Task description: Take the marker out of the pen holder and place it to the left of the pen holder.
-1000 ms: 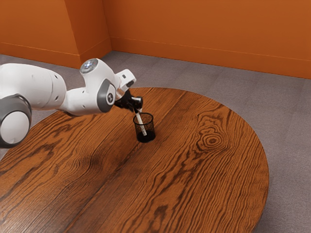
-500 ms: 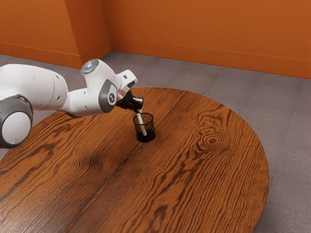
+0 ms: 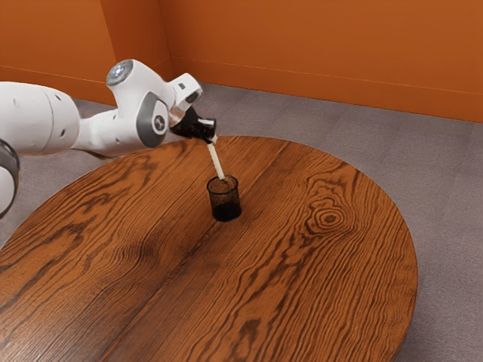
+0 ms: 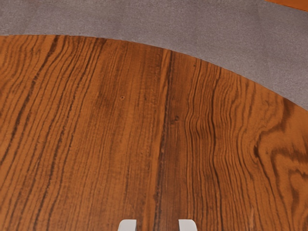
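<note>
The black gripper [image 3: 212, 139] is above the pen holder, shut on the upper end of the white marker [image 3: 216, 161]. The marker hangs down at a slight tilt. Its lower end is at the holder's rim, and I cannot tell whether it is just inside or just above the opening. The black mesh pen holder [image 3: 225, 200] stands upright on the table. In the wrist view, the gripper [image 4: 158, 225] has two pale fingertips at the lower edge with a gap between them.
The round wooden table [image 3: 302, 264] extends around the holder, with bare wood on both sides of it. Its curved far edge lies behind the holder, with grey carpet [image 3: 339, 132] and an orange wall [image 3: 317, 53] beyond.
My gripper has risen and shifted somewhat toward the exterior view's left. The marker has come up with it, from deep inside the holder to its rim. The holder has stayed put.
</note>
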Tool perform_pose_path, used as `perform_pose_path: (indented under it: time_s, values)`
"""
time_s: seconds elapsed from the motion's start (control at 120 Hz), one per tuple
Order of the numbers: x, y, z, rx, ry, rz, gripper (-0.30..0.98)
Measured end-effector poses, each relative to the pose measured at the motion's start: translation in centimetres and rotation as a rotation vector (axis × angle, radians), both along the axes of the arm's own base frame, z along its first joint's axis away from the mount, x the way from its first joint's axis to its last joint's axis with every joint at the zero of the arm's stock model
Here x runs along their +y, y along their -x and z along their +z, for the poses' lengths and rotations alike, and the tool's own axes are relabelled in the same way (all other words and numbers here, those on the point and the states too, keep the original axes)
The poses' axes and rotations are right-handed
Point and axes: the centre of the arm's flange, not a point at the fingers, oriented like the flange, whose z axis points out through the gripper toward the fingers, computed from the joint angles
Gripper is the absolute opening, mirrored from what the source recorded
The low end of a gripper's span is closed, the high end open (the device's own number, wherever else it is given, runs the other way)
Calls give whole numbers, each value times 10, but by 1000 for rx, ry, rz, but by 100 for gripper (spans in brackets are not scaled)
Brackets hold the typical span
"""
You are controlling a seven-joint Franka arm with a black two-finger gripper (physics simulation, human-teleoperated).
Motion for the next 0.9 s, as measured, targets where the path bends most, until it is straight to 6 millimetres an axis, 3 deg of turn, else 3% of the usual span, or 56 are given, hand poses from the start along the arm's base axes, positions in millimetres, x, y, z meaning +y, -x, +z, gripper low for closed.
perform_pose_path:
  time_s: [0.075, 0.167, 0.267, 0.35, 0.467, 0.642, 0.817, 0.9]
  values:
    - [31, 5, 19, -16, 9, 37, -2]
    - [91, 12, 23, -21, 61, 117, -3]
    - [153, 8, 1, -13, 162, 218, -3]
    - [182, 10, -44, 37, 271, 296, -3]
    - [191, 14, -89, 106, 435, 380, -2]
    - [179, 16, -136, 174, 637, 466, 0]
    - [174, 19, -161, 212, 725, 508, 4]
    - [177, 21, -166, 224, 729, 510, 16]
